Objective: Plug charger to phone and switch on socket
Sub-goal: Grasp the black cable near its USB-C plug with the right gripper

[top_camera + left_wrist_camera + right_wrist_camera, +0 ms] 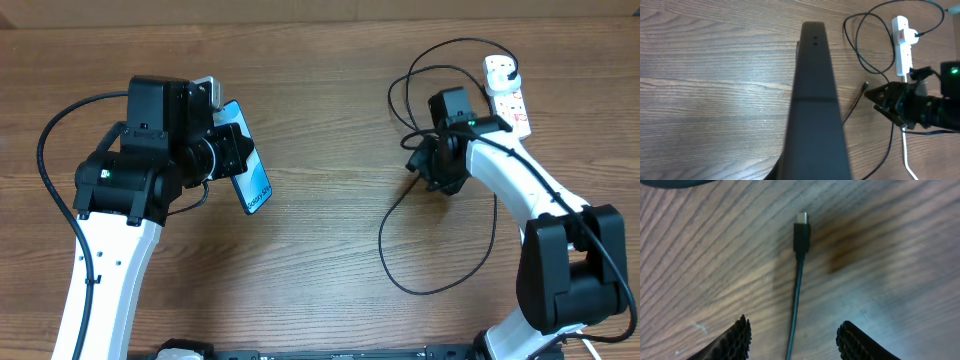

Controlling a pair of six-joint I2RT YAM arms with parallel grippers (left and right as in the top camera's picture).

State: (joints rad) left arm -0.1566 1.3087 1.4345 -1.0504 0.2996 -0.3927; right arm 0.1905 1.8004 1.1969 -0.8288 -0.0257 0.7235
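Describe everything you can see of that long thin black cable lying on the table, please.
The long thin black charger cable lies slack in loose loops on the brown wooden table. Its free end, a short black connector with a small silvery tip, rests flat on the wood between the right gripper's open ribbed black fingers, untouched. Its other end is a white plug that appears seated in the white power strip.

Brown wood-grain laminate desk fills the overhead view, grain running side to side. Up at twelve o'clock, a pale beige strip lines its far edge. Down at six, a black bar sits along the near edge. Right wrist close-up: a dark brownish patch on the grain, toward two o'clock.
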